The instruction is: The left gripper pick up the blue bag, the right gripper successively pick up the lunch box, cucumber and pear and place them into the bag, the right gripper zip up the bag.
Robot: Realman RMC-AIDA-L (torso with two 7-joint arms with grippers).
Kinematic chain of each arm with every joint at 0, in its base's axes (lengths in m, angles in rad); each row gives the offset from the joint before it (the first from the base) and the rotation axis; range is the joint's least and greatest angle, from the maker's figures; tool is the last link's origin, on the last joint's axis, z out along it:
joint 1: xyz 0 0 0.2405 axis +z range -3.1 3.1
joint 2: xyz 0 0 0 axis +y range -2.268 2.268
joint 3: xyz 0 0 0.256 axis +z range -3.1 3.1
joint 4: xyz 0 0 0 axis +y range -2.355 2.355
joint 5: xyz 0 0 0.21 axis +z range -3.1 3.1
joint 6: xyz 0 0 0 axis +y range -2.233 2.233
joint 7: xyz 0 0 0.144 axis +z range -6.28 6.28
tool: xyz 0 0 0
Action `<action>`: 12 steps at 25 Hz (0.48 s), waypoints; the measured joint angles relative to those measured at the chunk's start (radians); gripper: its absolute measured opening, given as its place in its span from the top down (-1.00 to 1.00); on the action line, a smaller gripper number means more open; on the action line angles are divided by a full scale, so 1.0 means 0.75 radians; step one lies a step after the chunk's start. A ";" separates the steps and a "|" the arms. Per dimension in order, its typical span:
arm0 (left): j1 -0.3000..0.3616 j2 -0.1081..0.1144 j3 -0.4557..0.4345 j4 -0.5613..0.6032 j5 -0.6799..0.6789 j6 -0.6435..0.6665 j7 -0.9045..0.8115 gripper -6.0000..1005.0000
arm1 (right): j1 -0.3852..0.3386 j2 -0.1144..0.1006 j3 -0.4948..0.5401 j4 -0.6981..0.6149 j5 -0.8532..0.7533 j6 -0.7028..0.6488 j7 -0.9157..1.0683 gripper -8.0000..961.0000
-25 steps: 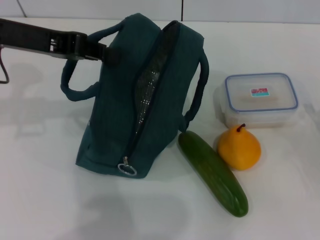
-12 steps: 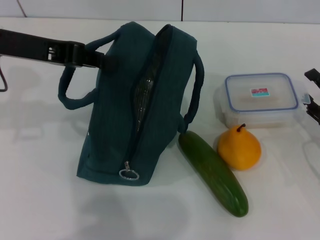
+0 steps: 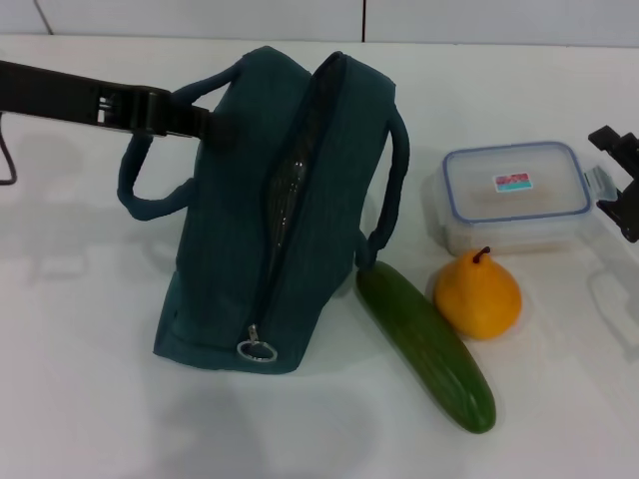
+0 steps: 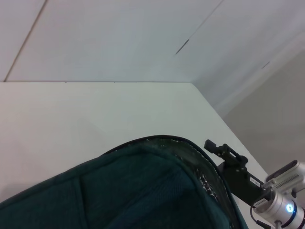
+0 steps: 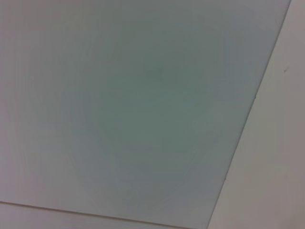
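A: Head view first. What worries you?

B: The blue bag (image 3: pixel 285 210) stands tipped on the table (image 3: pixel 90 399), and its slit of an opening, with foil lining showing, faces up and toward the right. The left gripper (image 3: pixel 195 115) has its fingers closed on the bag's upper edge by the left-hand handle. If that hold slips or the fabric sags, I judge the mouth would narrow and the lunch box (image 3: pixel 514 195) would catch on the zip edges.

A: And the right side?

B: The right gripper (image 3: pixel 621 185) sits at the frame's right edge, just beside the lunch box's right end, its black fingers spread with a gap between them and nothing held. The box is smooth and wide, so an off-centre pinch could push it leftward, or it could slide out of the fingers.

A: Anything it could knock?

B: The pear (image 3: pixel 477 295) lies just in front of the box, and the cucumber (image 3: pixel 424 344) runs slantwise beside the pear, its far end touching the bag's base. A low approach might roll the pear.

A: Wrist views?

B: Left wrist shows the bag's rim with the right gripper beyond it. Right wrist shows only a plain pale surface.
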 joint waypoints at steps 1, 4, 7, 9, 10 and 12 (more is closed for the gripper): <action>-0.001 0.000 0.002 0.000 0.000 0.000 0.000 0.88 | 0.000 0.000 0.000 0.000 0.000 0.000 0.000 -0.73; 0.001 -0.001 0.000 0.000 0.001 -0.001 0.000 0.88 | -0.003 0.000 0.001 0.000 -0.001 0.000 0.000 -0.53; 0.004 -0.002 -0.003 -0.002 0.002 -0.001 0.000 0.88 | -0.009 0.000 0.001 -0.001 -0.001 0.000 0.001 -0.34; 0.003 -0.002 -0.003 -0.002 0.002 -0.001 0.000 0.88 | -0.011 -0.001 0.001 -0.001 -0.002 0.000 0.001 -0.26; 0.002 -0.002 -0.002 -0.002 0.002 -0.002 0.000 0.88 | -0.012 -0.001 0.001 -0.001 -0.004 0.000 0.001 -0.23; 0.000 -0.002 0.001 -0.002 0.002 -0.002 0.000 0.88 | -0.013 -0.001 -0.002 -0.001 -0.011 -0.001 0.001 -0.15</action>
